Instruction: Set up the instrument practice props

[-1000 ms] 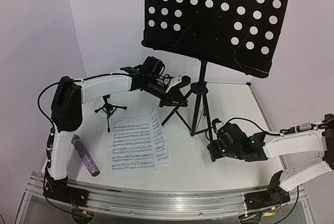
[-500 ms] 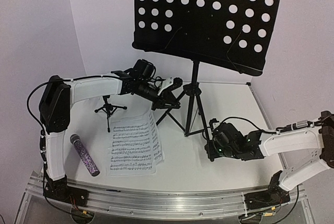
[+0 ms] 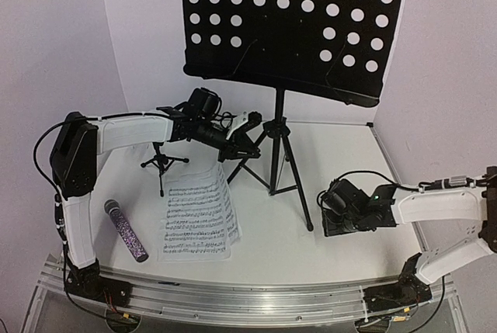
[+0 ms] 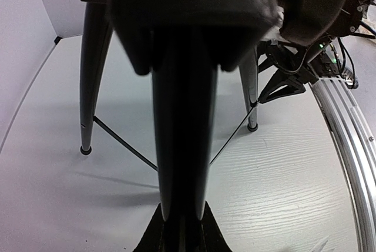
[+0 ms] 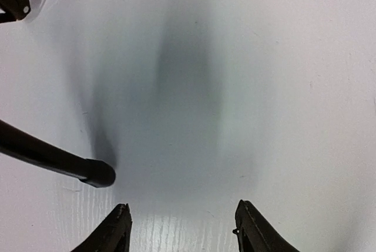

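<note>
1. Microphone [image 3: 126, 230], purple glitter, lying on the table [image 3: 349, 154] at near left. Its long axis runs near to far, with the mesh head at the far end. It is just beside the left arm's base and well apart from the right arm. No brand legible.

2. Sheet-music pages [image 3: 198, 213], lying flat at near centre, right of the microphone. Printed staves are visible, but no title or text can be read.

3. Right gripper [image 5: 184, 231], low over the table at near right. Jaws parted, holding nothing. The stand foot [image 5: 97, 172] lies just to its left, apart from the fingers.

4. Mic stand [image 3: 161, 164], a small black tripod, upright, far of the pages and under the left forearm.

5. Left gripper [image 3: 235, 145], clenched on a left leg of the music stand [image 3: 287, 30], high on the tripod.

6. Music stand, upright at far centre, perforated tray tilted and carrying no pages.

Judgement: microphone, pages and mic stand all lie on the left arm's side. The pages must travel far and upward to reach the tray.
</note>
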Controlling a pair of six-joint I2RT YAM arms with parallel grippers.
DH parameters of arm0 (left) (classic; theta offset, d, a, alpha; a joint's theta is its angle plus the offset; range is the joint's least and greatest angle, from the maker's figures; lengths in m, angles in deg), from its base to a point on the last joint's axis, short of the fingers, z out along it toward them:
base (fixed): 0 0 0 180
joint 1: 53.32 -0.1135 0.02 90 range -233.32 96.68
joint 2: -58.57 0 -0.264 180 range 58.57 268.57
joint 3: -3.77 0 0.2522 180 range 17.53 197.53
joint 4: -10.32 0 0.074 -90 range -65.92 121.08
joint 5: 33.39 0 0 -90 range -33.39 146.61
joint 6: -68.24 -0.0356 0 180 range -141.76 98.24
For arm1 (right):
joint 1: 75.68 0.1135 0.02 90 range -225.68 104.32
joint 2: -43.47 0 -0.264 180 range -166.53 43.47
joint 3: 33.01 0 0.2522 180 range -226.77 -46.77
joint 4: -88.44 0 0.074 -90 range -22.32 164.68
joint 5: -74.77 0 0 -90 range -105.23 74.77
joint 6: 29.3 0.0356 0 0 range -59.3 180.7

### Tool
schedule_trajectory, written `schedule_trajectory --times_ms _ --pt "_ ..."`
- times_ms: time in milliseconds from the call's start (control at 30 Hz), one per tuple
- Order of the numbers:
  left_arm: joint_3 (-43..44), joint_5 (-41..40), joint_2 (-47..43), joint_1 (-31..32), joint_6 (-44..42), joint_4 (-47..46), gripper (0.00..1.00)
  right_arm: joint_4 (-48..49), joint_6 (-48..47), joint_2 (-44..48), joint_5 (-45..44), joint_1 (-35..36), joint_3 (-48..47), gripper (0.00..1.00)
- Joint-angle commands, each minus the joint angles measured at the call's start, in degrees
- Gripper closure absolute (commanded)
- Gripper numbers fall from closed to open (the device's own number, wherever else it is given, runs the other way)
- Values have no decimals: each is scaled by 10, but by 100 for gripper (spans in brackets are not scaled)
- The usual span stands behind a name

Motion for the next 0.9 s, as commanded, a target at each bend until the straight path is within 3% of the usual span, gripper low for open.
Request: schedule_trajectory --times_ms 0,133,300,400,600,767,867 --pt "-11 -41 -3 -23 64 30 100 -55 -50 69 -22 -2 -16 37" --pt "45 -62 19 -11 114 73 100 -52 -129 92 34 -2 -47 32" --pt "8 -85 2 -6 159 18 100 12 -245 124 55 -2 -84 27" --pt "-5 -100 0 2 177 -2 100 84 -307 95 83 -2 -119 27" --pt "-1 -101 7 12 204 -13 100 258 -387 -47 77 -11 -196 31" --pt "-14 -94 1 12 199 -14 100 296 -376 -102 57 -37 -209 39" --pt "-23 -85 -5 12 194 -14 100 301 -382 -98 57 -49 -193 52"
